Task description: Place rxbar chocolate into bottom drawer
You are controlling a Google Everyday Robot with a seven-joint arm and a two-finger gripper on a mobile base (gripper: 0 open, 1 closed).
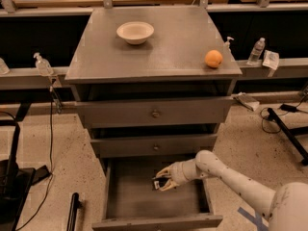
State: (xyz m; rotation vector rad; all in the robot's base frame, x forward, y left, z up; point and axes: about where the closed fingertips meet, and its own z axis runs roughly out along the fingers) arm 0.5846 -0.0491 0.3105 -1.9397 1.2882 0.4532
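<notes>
The bottom drawer (130, 201) stands pulled open at the foot of the grey cabinet, its plain grey floor showing. My gripper (164, 179) reaches in from the right, low inside the drawer near its middle. A small dark rxbar chocolate (159, 183) with white markings sits between the pale fingers (163, 171), close to or on the drawer floor. I cannot tell whether it touches the floor. The white arm (231, 179) runs off toward the lower right.
A white bowl (135, 32) and an orange (213, 58) sit on the cabinet top (159, 57). Two upper drawers with round knobs (155, 113) are closed. Bottles (258, 50) stand on the ledges behind. Black stands and cables are on the floor at left (14, 177) and right (288, 129).
</notes>
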